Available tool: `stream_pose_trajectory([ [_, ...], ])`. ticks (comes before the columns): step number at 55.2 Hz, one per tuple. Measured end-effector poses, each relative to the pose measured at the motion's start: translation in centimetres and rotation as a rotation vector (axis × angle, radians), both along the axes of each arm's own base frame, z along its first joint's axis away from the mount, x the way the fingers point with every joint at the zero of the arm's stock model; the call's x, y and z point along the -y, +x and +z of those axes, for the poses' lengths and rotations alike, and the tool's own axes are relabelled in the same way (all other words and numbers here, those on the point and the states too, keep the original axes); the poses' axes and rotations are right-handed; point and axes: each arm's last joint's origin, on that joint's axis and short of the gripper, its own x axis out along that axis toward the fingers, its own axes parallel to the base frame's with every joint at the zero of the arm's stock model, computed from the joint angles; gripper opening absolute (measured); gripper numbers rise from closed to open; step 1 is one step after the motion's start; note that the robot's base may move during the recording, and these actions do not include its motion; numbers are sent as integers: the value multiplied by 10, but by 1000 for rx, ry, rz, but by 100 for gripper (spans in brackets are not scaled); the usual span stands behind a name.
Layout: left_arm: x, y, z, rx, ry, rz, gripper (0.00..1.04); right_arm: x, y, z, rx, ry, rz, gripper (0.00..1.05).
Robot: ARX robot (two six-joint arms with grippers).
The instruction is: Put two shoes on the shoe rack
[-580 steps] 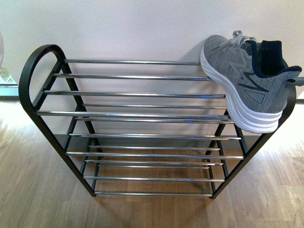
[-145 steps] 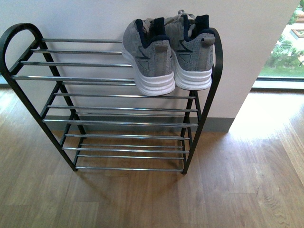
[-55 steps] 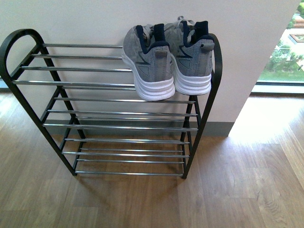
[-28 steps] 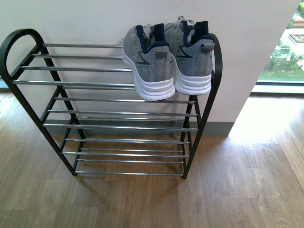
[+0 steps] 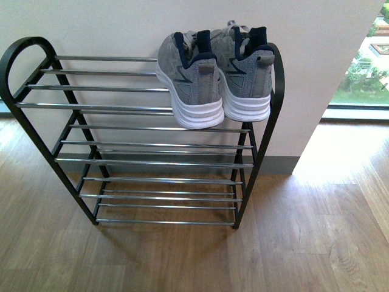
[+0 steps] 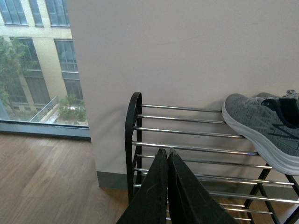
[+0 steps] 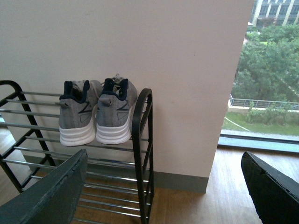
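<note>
Left gripper (image 6: 166, 150) is closest in its wrist view, and we see its two dark fingers pressed flat together with nothing between them. Right gripper (image 7: 163, 156) is spread wide, one finger at each edge of its view, gap empty. From the front we get wooden floor (image 5: 304, 237), then the shoe rack (image 5: 91, 106) standing on it, back against the wall (image 5: 109, 24). We mark the left shoe (image 5: 191, 82) and right shoe (image 5: 250, 73) on the top tier at the rack's right end, side by side and touching, heels toward us and poking past the front bar, toes at the wall. Window (image 5: 361, 67) is far right, past the wall corner
</note>
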Motion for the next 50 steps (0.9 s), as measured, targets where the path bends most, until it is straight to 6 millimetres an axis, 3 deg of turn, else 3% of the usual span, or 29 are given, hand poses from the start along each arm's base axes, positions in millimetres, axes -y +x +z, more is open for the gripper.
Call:
stream_pose_trajectory([
  [40,0,-15,-4,-17,0,1,2,0,0,0,0,0,0,95],
  [50,0,-15,-4,-16,1,1,29,0,0,0,0,0,0,95],
])
